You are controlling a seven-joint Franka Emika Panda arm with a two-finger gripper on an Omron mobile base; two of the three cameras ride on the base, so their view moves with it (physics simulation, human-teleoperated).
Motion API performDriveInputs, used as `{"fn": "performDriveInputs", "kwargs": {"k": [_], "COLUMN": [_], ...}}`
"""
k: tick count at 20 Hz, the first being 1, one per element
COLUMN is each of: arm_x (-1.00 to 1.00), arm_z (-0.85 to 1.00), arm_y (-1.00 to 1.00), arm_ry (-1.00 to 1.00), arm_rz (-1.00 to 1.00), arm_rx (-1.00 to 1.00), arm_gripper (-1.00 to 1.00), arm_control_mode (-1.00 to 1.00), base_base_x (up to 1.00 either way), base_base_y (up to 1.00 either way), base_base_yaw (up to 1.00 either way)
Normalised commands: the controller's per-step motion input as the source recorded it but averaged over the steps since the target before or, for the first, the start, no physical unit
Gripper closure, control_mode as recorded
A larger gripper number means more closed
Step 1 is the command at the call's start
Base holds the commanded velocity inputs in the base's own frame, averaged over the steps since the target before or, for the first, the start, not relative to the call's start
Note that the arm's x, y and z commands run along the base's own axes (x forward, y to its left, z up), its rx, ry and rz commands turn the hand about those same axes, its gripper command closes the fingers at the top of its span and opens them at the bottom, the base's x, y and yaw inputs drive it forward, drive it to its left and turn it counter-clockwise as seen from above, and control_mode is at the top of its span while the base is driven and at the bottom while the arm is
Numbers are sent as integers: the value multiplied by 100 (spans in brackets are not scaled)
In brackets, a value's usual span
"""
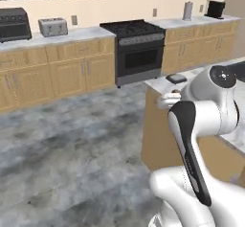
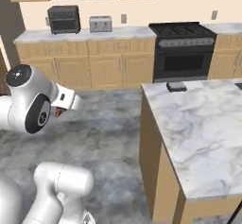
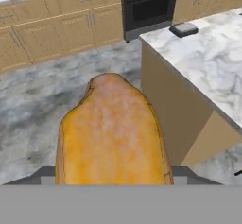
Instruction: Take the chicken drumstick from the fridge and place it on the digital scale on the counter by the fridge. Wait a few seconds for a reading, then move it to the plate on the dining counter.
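The chicken drumstick (image 3: pixel 112 133) looms large in the hand view, a golden-orange lump with a paler, mottled sheen down its middle and a narrower rounded end pointing away from the camera. Its skin looks glossy, darker orange along the sides, and its lower part fills the space where the finger tips rise, so the gripper (image 3: pixel 113 173) appears closed around it; the tips themselves show on either side of the meat. In the right base view a small brown bit of the drumstick (image 2: pixel 58 112) peeks out under the white wrist, held in the air above the grey stone-patterned floor (image 2: pixel 104 124), well apart from any surface.

Ahead and to the right stands the dining counter (image 2: pixel 203 124), a white grey-veined marble top on a wooden base. Near its far corner lies a small flat dark-grey slab (image 2: pixel 176 86), also seen in the hand view (image 3: pixel 183 29) and the left base view (image 1: pixel 176 78). Along the back wall run wooden cabinets (image 1: pixel 57 68), a black stove (image 2: pixel 182 53), a toaster (image 2: pixel 100 24) and a dark toaster oven (image 2: pixel 63 19)
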Motion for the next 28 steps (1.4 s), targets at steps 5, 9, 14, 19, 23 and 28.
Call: {"fn": "performDriveInputs", "kwargs": {"k": [5,9,14,19,23,28], "arm_x": [0,0,0,0,0,0], "arm_z": [0,0,0,0,0,0], "arm_y": [0,0,0,0,0,0], "arm_ry": [0,0,0,0,0,0], "arm_rz": [0,0,0,0,0,0], "arm_rx": [0,0,0,0,0,0], "arm_gripper": [100,100,100,100,100,100], "arm_control_mode": [100,100,100,100,100,100], "base_base_x": [100,100,90,62,51,29], "base_base_y": [44,70,69,66,51,34], "base_base_yaw": [-42,-48,-51,-56,-62,-67]}}
